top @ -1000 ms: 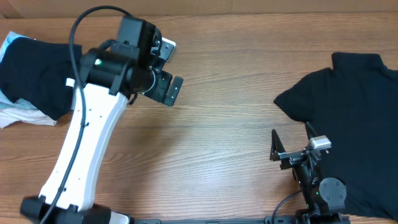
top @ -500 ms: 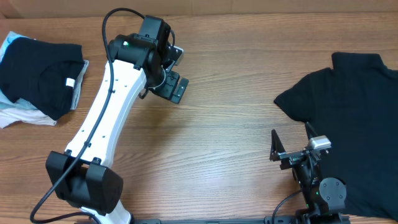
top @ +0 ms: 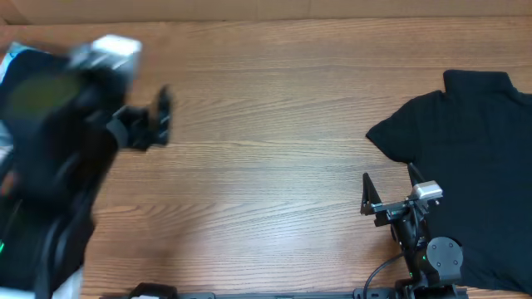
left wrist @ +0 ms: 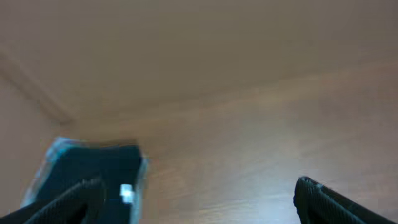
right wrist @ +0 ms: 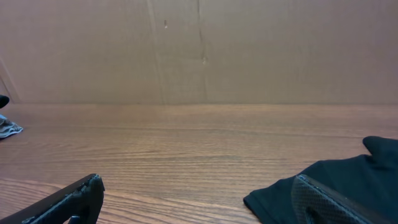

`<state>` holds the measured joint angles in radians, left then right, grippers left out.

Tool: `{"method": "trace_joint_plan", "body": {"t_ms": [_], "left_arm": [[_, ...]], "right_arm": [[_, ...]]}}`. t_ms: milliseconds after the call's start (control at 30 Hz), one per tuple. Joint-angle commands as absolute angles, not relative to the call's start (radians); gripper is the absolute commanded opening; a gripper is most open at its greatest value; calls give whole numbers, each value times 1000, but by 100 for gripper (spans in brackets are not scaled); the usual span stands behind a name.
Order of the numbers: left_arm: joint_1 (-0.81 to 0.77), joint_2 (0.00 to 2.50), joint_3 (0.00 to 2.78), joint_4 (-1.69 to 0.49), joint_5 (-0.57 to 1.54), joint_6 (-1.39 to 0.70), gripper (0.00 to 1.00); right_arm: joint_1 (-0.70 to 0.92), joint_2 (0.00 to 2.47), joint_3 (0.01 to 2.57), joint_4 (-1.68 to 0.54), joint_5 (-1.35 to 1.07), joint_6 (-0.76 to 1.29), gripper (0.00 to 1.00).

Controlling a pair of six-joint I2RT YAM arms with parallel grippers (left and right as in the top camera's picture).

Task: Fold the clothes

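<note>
Black is the main clothing colour here, and I count two shirts and two grippers. Nearest, at the bottom right of the overhead frame, the right gripper point(top: 388, 178) sits low over the table point(top: 274, 166). It is spread wide with nothing between its fingers. Its wrist view agrees, with a finger in each lower corner and bare wood between them.

Just beside it, the spread shirt point(top: 474, 158) lies flat along the right edge of the frame, one sleeve pointing toward the centre. One finger overlaps the shirt's near edge, but I cannot tell whether it touches the fabric.

The left arm point(top: 50, 166) fills the left side of the overhead frame as a large dark blur, too smeared to read there. Its wrist view is soft too, but it shows the left gripper point(left wrist: 199, 183) wide open and holding nothing.

Beyond it, at the lower left of that view, lies the folded shirt point(left wrist: 87, 168). It has a small white label point(left wrist: 126, 194) and a pale-blue edge point(left wrist: 53, 152) showing around it. In the overhead frame this shirt sits at the upper left, mostly hidden by the arm and well apart from the spread one.

Farthest back stands a cardboard wall point(right wrist: 249, 50).
</note>
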<state>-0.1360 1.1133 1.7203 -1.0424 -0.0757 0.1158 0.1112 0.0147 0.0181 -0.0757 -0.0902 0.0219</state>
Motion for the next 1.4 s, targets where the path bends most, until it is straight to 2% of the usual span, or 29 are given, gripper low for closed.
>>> {"method": "trace_joint_plan", "body": {"t_ms": [0,167,333,667,1067,1367], "left_arm": [[-50,916,1498,-924,-26,137,100],[-17,628,1161,-726,-25,165,100],[29,404,894,-620,46,142,100],[41,-2,392,-372,35,-18,100],[34,3,23,-60,71,-57,100],[34,5,5,-73,49,-56,100]], "right_arm": [[107,3,8,-73,-96,14,100],[107,3,8,-73,-96,14,100],[107,3,8,-73,-96,14,100],[107,3,8,-73,-96,14,100],[107,3,8,-73,-96,14,100],[107,3,8,-73,-96,14,100]]}}
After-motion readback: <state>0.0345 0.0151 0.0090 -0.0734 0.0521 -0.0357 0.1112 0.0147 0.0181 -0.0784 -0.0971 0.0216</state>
